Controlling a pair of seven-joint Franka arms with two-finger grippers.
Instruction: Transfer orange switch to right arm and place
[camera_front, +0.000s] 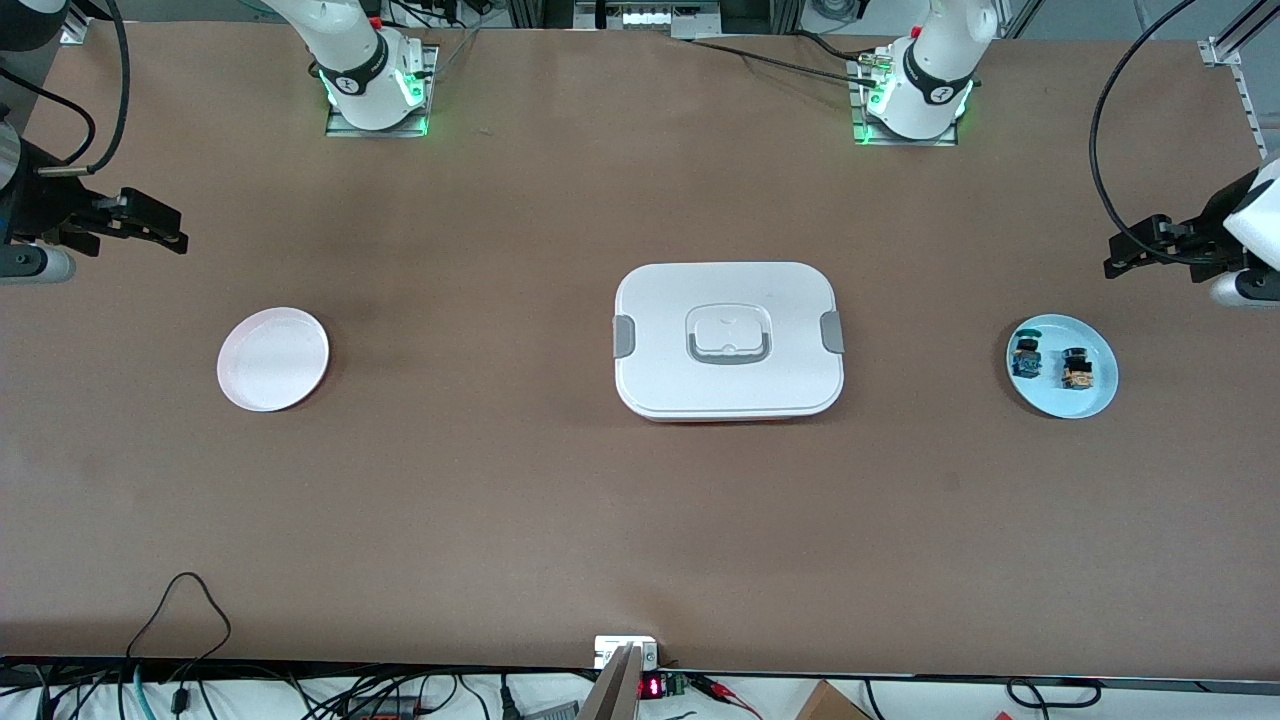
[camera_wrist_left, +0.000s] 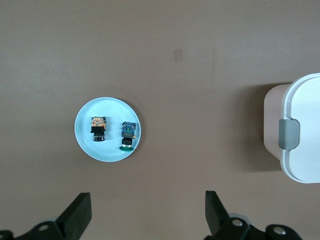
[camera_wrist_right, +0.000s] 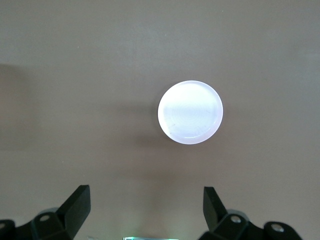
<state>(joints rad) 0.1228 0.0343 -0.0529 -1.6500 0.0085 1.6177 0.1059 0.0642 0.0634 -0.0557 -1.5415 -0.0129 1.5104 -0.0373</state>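
Both switches (camera_front: 1052, 364) on blue plate (camera_front: 1095, 398)

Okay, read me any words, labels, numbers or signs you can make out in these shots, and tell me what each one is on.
None can be read for certain.
Red digits glow on a small display at the table edge nearest the front camera: too small to read.
A round dark mark on each arm's base collar: too small to read.
The orange switch, blue switch, both plates and white container: no lettering visible.

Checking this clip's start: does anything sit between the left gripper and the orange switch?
Nothing visible does. The open left gripper hangs above the table beside the blue plate; the orange switch lies uncovered there, close beside the blue switch. The right gripper waits open near the white plate.
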